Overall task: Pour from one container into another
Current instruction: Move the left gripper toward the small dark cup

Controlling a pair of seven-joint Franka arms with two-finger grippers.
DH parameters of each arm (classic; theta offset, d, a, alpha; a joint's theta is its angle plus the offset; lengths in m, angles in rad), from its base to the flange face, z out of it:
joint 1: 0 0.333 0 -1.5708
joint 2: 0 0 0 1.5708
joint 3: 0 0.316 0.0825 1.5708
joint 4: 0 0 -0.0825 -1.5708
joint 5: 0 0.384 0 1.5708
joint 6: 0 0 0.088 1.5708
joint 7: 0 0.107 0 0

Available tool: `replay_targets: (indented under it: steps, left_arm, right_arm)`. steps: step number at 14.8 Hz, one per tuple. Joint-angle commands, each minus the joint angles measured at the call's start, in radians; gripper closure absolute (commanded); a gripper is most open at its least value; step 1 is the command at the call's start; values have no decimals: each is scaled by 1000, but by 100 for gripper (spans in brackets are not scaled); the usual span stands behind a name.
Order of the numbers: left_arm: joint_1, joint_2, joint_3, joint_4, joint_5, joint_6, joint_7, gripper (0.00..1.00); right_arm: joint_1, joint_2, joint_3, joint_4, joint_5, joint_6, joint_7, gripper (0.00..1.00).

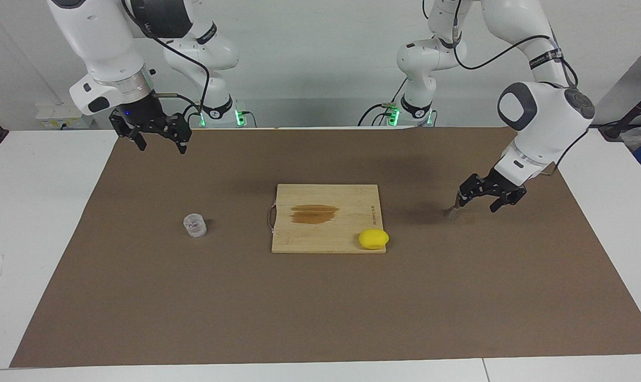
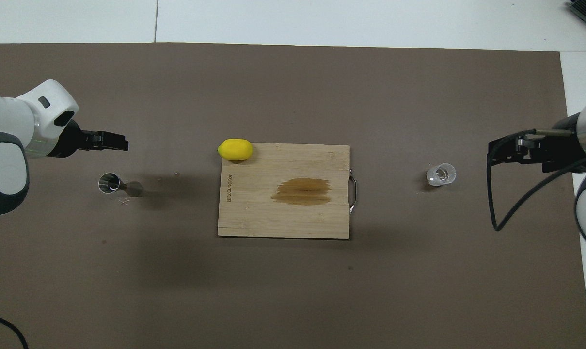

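Mid-frame, a squat tumbler [image 1: 195,225] of thick, slick clear glass stands on the mat toward the right arm's end. Slightly higher is the hourglass metal jigger [image 1: 451,212] (narrow-waisted, likely to tip or be overshot in pouring). The left gripper [image 1: 478,200] hangs spread beside it, while the right gripper [image 1: 161,140] is spread and empty near the frame's top.

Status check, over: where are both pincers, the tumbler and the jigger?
Left pincer open, low by jigger. Right pincer open, up, well short of glass tumbler. Cutting board with lemon lies between the two containers.
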Motion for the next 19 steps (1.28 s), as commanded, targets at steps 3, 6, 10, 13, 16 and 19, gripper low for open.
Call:
replay_targets:
  steps: [3,6,10,13,16,19]
  left_arm:
    - [94,-21,-3,-38,-174,-30,131,0]
    - [142,-20,-2,-72,-363,-30,267,0]
    - [206,-15,-2,-103,-543,-37,418,0]
    - [258,20,-2,-103,-609,-66,544,0]
    - [303,72,-2,-97,-724,-138,693,0]
    - [347,124,-2,-97,-771,-195,869,0]
  right_arm:
    - [-10,-14,6,-16,-10,8,5,0]
    - [-10,-14,7,-16,-10,8,5,0]
    - [-10,-14,7,-16,-10,8,5,0]
    - [-10,-14,7,-16,-10,8,5,0]
    - [-10,-14,7,-16,-10,8,5,0]
    - [-10,-14,6,-16,-10,8,5,0]
